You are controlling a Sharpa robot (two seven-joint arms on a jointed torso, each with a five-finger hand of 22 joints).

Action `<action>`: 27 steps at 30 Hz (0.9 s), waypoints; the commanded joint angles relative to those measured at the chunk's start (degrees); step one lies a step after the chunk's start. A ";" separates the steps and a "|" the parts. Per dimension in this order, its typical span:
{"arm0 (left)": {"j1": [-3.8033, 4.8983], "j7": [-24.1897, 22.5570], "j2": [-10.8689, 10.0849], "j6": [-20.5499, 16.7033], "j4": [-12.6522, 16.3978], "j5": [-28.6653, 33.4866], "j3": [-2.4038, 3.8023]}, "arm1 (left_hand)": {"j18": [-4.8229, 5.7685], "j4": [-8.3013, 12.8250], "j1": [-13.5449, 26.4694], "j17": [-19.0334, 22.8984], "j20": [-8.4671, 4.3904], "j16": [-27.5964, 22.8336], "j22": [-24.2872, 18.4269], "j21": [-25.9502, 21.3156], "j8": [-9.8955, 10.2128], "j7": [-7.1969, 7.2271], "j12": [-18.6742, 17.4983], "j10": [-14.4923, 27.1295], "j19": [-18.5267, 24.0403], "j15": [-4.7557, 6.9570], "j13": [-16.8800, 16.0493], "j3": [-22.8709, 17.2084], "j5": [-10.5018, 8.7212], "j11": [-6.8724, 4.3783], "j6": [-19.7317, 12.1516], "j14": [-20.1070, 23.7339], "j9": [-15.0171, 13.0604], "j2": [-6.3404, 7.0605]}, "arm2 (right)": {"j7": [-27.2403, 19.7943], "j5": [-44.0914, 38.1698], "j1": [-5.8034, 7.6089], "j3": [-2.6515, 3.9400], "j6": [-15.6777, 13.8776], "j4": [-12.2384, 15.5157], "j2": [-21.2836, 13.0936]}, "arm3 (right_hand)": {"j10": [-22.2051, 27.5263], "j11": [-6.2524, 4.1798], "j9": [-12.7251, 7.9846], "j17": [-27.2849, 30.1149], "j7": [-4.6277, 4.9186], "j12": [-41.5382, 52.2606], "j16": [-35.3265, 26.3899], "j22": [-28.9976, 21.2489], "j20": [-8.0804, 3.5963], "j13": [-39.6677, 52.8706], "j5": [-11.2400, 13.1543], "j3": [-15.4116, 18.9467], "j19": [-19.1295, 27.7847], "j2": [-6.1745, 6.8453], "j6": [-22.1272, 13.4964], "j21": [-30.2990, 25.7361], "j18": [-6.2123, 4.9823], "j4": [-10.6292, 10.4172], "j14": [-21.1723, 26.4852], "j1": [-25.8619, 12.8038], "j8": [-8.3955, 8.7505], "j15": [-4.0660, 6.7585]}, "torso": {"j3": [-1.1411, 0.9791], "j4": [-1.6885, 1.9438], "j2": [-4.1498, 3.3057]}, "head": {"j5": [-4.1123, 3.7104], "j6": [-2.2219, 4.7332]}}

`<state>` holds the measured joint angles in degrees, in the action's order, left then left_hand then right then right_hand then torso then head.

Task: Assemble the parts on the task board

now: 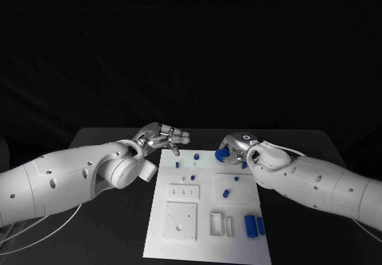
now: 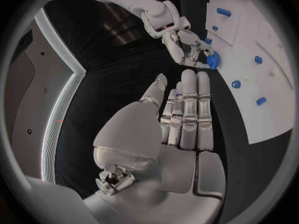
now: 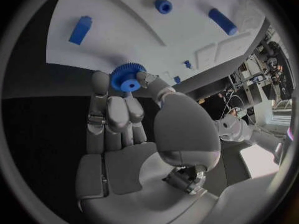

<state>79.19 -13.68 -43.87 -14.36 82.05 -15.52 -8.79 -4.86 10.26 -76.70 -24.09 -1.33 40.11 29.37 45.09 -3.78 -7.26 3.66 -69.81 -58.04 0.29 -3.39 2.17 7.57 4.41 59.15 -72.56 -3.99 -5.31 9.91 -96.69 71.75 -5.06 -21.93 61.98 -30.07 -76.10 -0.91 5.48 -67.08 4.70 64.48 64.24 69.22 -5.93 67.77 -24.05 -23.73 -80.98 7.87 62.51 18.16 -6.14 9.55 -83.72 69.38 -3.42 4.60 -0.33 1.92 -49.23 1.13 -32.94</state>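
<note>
The task board on the table carries scattered blue parts. The right hand pinches a blue gear at the board's far edge. The left hand hovers nearby, fingers extended, holding nothing.

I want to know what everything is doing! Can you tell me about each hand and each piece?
Left silver hand: open, fingers straight, holding nothing.
Right silver hand: pinching the blue toothed gear.
White task board: flat on the black table.
Two blue cylinders: lying on the board's near right corner.
</note>
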 commanded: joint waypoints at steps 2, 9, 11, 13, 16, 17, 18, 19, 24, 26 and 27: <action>0.06 -0.28 -0.05 0.54 0.29 -0.18 0.04 | -0.35 0.09 0.07 0.08 0.23 -0.37 -0.08 -0.30 -0.13 -0.26 -0.13 0.49 -0.03 -0.24 -0.08 0.28 0.01 0.10 -0.11 0.16 -0.05 -0.29 | 1.57 -2.90 0.20 0.02 -1.57 1.93 -0.08 | -0.48 -0.05 -0.04 0.07 -0.21 -0.05 0.12 0.12 0.05 0.05 0.26 -0.09 -0.45 0.64 3.85 -0.37 0.54 -0.58 0.06 0.17 -0.19 0.35 | -0.01 0.00 -0.04 | 0.20 0.08; 0.07 -0.25 -0.16 0.47 0.44 -0.18 0.04 | -0.35 0.09 0.07 0.08 0.23 -0.37 -0.08 -0.30 -0.13 -0.26 -0.13 0.49 -0.03 -0.24 -0.08 0.28 0.01 0.10 -0.11 0.16 -0.05 -0.29 | 1.98 -3.28 0.30 0.02 -1.21 4.11 1.16 | -0.40 -0.03 -0.10 0.20 -0.19 -0.18 -0.01 0.15 0.04 0.01 0.37 -0.09 -0.49 0.81 3.73 -0.59 0.58 -0.95 0.09 0.20 -0.19 0.36 | 0.00 0.04 -0.07 | 0.70 0.10; 0.07 -0.26 -0.13 0.47 0.47 -0.18 0.05 | -0.35 0.09 0.07 0.08 0.23 -0.37 -0.08 -0.30 -0.13 -0.26 -0.13 0.49 -0.03 -0.24 -0.08 0.28 0.01 0.10 -0.11 0.16 -0.05 -0.29 | 2.03 -3.35 0.29 0.02 -1.09 4.23 1.86 | -0.40 -0.03 -0.10 0.20 -0.19 -0.18 -0.01 0.15 0.04 0.01 0.37 -0.09 -0.49 0.81 3.73 -0.59 0.58 -0.95 0.09 0.20 -0.19 0.36 | 0.02 0.08 -0.08 | 0.76 0.09; 0.07 -0.26 -0.10 0.47 0.48 -0.18 0.05 | -0.35 0.09 0.07 0.08 0.23 -0.37 -0.08 -0.30 -0.13 -0.26 -0.13 0.49 -0.03 -0.24 -0.08 0.28 0.01 0.10 -0.11 0.16 -0.05 -0.29 | 2.08 -3.42 0.24 0.00 -1.00 4.18 2.47 | -0.40 -0.03 -0.10 0.20 -0.19 -0.18 -0.01 0.15 0.04 0.01 0.37 -0.09 -0.49 0.81 3.73 -0.59 0.58 -0.95 0.09 0.20 -0.19 0.36 | 0.03 0.15 -0.10 | 0.81 0.09; 0.07 -0.27 0.00 0.45 0.46 -0.18 0.05 | -0.35 0.09 0.07 0.08 0.23 -0.37 -0.08 -0.30 -0.13 -0.26 -0.13 0.49 -0.03 -0.24 -0.08 0.28 0.01 0.10 -0.11 0.16 -0.05 -0.29 | 2.17 -3.61 0.08 -0.06 -0.89 3.98 3.59 | -0.40 -0.03 -0.10 0.20 -0.19 -0.18 -0.01 0.15 0.04 0.01 0.37 -0.09 -0.49 0.81 3.73 -0.59 0.58 -0.95 0.09 0.20 -0.19 0.36 | 0.01 0.24 -0.11 | 1.05 0.06; 0.07 -0.27 0.03 0.45 0.45 -0.18 0.05 | -0.35 0.09 0.07 0.08 0.23 -0.37 -0.08 -0.30 -0.13 -0.26 -0.13 0.49 -0.03 -0.24 -0.08 0.28 0.01 0.10 -0.11 0.16 -0.05 -0.29 | 2.22 -3.71 0.01 -0.09 -0.86 3.88 3.94 | -0.40 -0.03 -0.10 0.20 -0.19 -0.18 -0.01 0.15 0.04 0.01 0.37 -0.09 -0.49 0.81 3.73 -0.59 0.58 -0.95 0.09 0.20 -0.19 0.36 | -0.01 0.22 -0.09 | 1.12 0.02; 0.07 -0.27 0.05 0.45 0.44 -0.18 0.05 | -0.35 0.09 0.07 0.08 0.23 -0.37 -0.08 -0.30 -0.13 -0.26 -0.13 0.49 -0.03 -0.24 -0.08 0.28 0.01 0.10 -0.11 0.16 -0.05 -0.29 | 2.26 -3.79 -0.05 -0.12 -0.84 3.79 4.23 | -0.40 -0.03 -0.10 0.20 -0.19 -0.18 -0.01 0.15 0.04 0.01 0.37 -0.09 -0.49 0.81 3.73 -0.59 0.58 -0.95 0.09 0.20 -0.19 0.36 | -0.03 0.22 -0.09 | 1.16 0.00; 0.07 -0.27 0.08 0.45 0.42 -0.18 0.05 | -0.35 0.09 0.07 0.08 0.23 -0.37 -0.08 -0.30 -0.13 -0.26 -0.13 0.49 -0.03 -0.24 -0.08 0.28 0.01 0.10 -0.11 0.16 -0.05 -0.29 | 2.31 -3.87 -0.12 -0.15 -0.84 3.67 4.52 | -0.40 -0.04 -0.14 0.22 -0.18 -0.21 -0.02 0.16 0.01 0.01 0.31 -0.07 -0.57 0.83 3.68 -0.73 0.61 -1.13 0.07 0.21 -0.18 0.38 | -0.01 0.25 -0.09 | 1.21 -0.04; 0.07 -0.27 0.19 0.46 0.36 -0.18 0.05 | -0.38 0.09 -0.01 0.13 0.25 -0.44 -0.10 -0.36 -0.16 -0.27 -0.11 0.56 -0.06 -0.25 -0.09 0.31 0.04 0.12 -0.15 0.14 -0.06 -0.32 | 2.57 -4.45 -0.48 -0.37 -0.81 2.71 6.15 | -0.40 -0.04 -0.14 0.22 -0.18 -0.21 -0.02 0.16 0.01 0.01 0.31 -0.07 -0.57 0.83 3.68 -0.73 0.61 -1.13 0.07 0.21 -0.18 0.38 | -0.03 0.16 -0.11 | 1.54 -0.10; 0.07 -0.26 0.24 0.47 0.34 -0.18 0.05 | -0.38 0.09 -0.01 0.13 0.25 -0.44 -0.10 -0.36 -0.16 -0.27 -0.11 0.56 -0.06 -0.25 -0.09 0.31 0.04 0.12 -0.15 0.14 -0.06 -0.32 | 2.62 -4.65 -0.67 -0.46 -0.78 2.20 6.76 | -0.39 -0.04 -0.18 0.26 -0.15 -0.24 -0.05 0.18 -0.01 0.00 0.32 -0.08 -0.62 0.87 3.59 -0.80 0.63 -1.18 0.07 0.24 -0.16 0.40 | -0.04 0.15 -0.12 | 1.60 -0.08; 0.07 -0.25 0.26 0.47 0.33 -0.18 0.05 | -0.38 0.09 -0.01 0.13 0.25 -0.44 -0.10 -0.36 -0.16 -0.27 -0.11 0.56 -0.06 -0.25 -0.09 0.31 0.04 0.12 -0.15 0.14 -0.06 -0.32 | 2.64 -4.75 -0.79 -0.52 -0.77 1.92 7.09 | -0.39 -0.04 -0.18 0.26 -0.15 -0.24 -0.05 0.18 -0.01 0.00 0.32 -0.08 -0.62 0.87 3.59 -0.80 0.63 -1.18 0.07 0.24 -0.16 0.40 | -0.06 0.12 -0.12 | 1.65 -0.08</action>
<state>79.20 -13.65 -43.75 -14.37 82.28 -15.55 -8.78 -4.85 10.26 -76.70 -24.02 -1.33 39.88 29.31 45.09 -3.78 -7.26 3.66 -69.60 -58.04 0.29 -3.39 2.17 7.57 4.62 59.15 -72.56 -3.99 -5.31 12.05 -99.98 71.05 -5.56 -22.90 64.06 -23.13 -76.19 -0.81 5.28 -66.87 4.10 64.48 64.24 69.33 -5.92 67.75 -23.91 -23.73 -81.39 8.82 64.57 17.62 -6.09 8.75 -83.72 68.90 -3.49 4.60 -0.34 2.11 -49.34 2.63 -33.02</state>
